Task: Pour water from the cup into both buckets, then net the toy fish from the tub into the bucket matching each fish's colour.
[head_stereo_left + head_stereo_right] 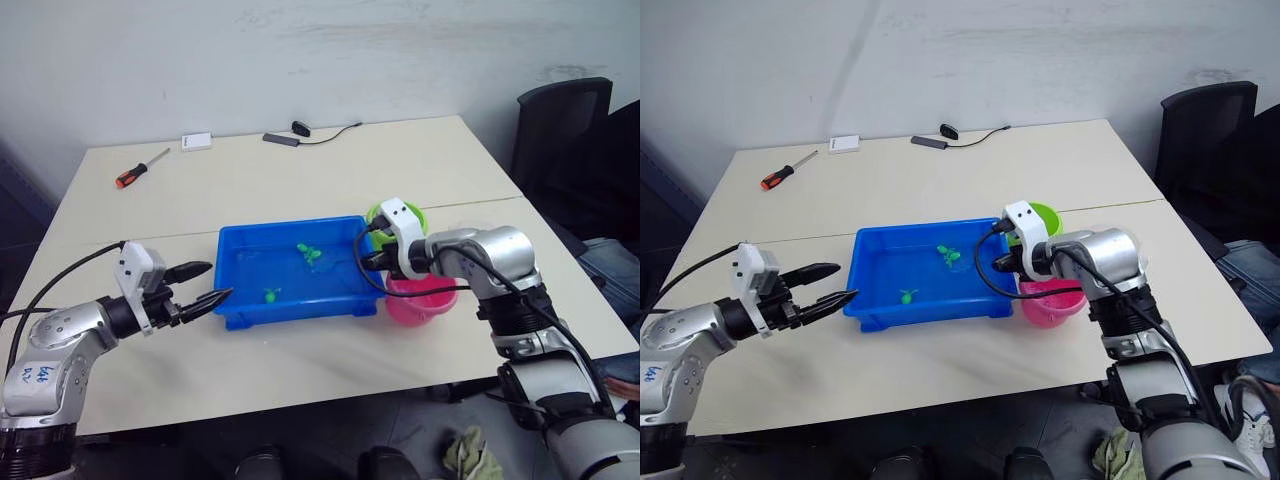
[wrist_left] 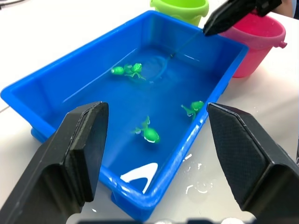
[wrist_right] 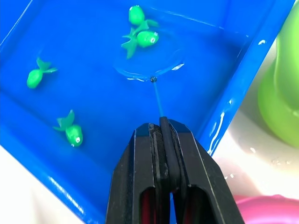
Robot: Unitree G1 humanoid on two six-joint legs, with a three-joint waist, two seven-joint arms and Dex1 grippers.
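Tub [image 1: 240,300] mid-table, holding water and four green fish [image 3: 70,130], two paired near centre [image 3: 140,28]. Green bucket [image 1: 425,215] and pink bucket [image 1: 415,305] just beside tub at 3 o'clock, pink nearer. Right gripper [image 3: 161,128] over tub's 3 o'clock end, pinched together on thin net handle [image 3: 156,100], hoop in water by paired fish. Left gripper [image 1: 200,285] at 9 o'clock of tub, fingers apart, empty. Screwdriver [image 1: 140,170] at 11 o'clock.
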